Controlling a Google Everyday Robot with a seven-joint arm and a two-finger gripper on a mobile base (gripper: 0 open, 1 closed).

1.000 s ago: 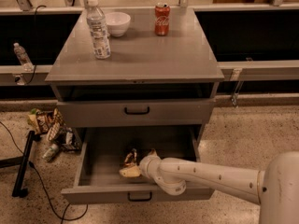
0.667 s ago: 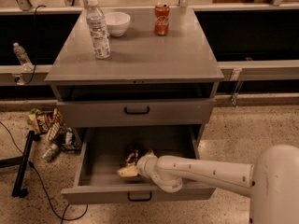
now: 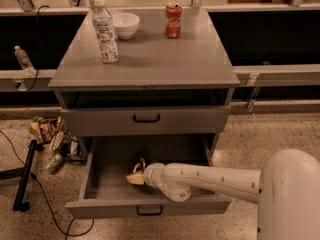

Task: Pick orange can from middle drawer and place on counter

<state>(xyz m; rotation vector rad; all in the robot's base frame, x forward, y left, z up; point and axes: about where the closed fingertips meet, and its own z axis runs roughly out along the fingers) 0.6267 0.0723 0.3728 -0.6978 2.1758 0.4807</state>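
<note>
The middle drawer (image 3: 107, 186) is pulled open at the bottom of the grey cabinet. My white arm reaches into it from the right. The gripper (image 3: 136, 175) is low inside the drawer, left of centre, right at a small orange-brown object that looks like the orange can (image 3: 139, 164). The gripper's tip mostly hides the can. The counter (image 3: 150, 61) is the cabinet's flat top, well above the gripper.
On the counter stand a clear water bottle (image 3: 105, 31), a white bowl (image 3: 125, 25) and a red cola can (image 3: 173, 20). The upper drawer (image 3: 145, 119) is closed. Snack bags and bottles (image 3: 52, 139) and a black stand (image 3: 25, 176) lie on the floor at left.
The arm has pushed a little further left into the drawer, and more of my white body shows at the lower right. The objects on the counter have not moved.
</note>
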